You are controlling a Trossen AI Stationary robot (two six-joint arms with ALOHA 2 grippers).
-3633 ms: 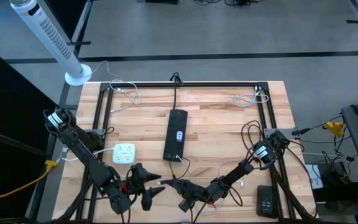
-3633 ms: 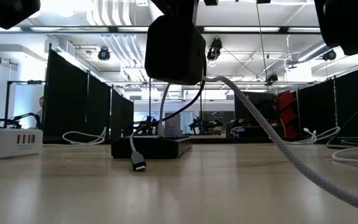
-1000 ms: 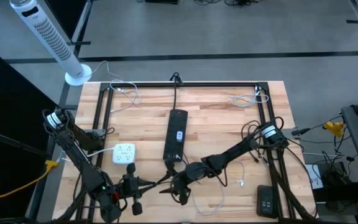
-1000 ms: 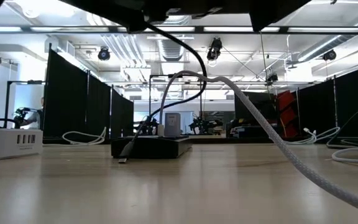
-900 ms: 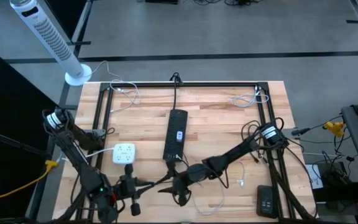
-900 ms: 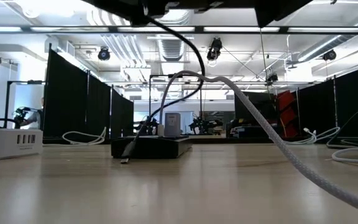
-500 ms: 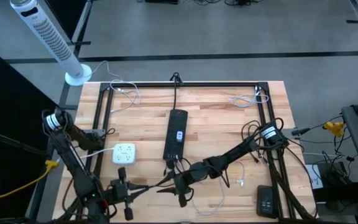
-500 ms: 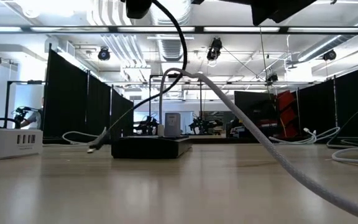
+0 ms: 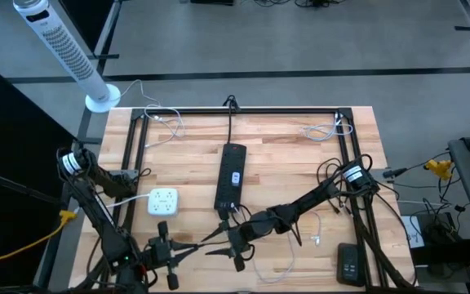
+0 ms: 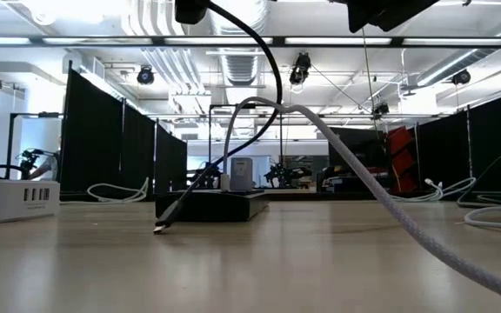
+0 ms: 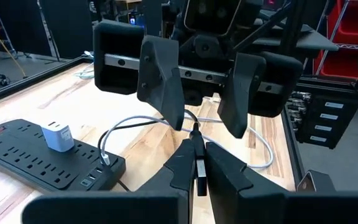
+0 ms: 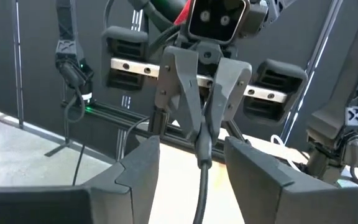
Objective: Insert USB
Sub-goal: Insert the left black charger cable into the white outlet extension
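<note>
High view: left gripper (image 9: pixel 170 260) and right gripper (image 9: pixel 233 245) face each other at 6 o'clock on the worktop (image 9: pixel 284 155), power strip (image 9: pixel 232 176) at centre.
Left wrist view: left jaws pinched on USB plug (image 11: pixel 199 167).
Right wrist view: right jaws spread, cable (image 12: pixel 204 155) between, unclamped.
Progress: USB carried, not yet inserted.

Light wood-plank table (image 9: pixel 284 155), black frame rail around the edge. On it: black power strip (image 9: pixel 232 176) at centre, white multi-port charger (image 9: pixel 162 202) to its left, loose white cables (image 9: pixel 326 129) at the far corners, a black remote-like box (image 9: pixel 348 263) near the right front corner.
</note>
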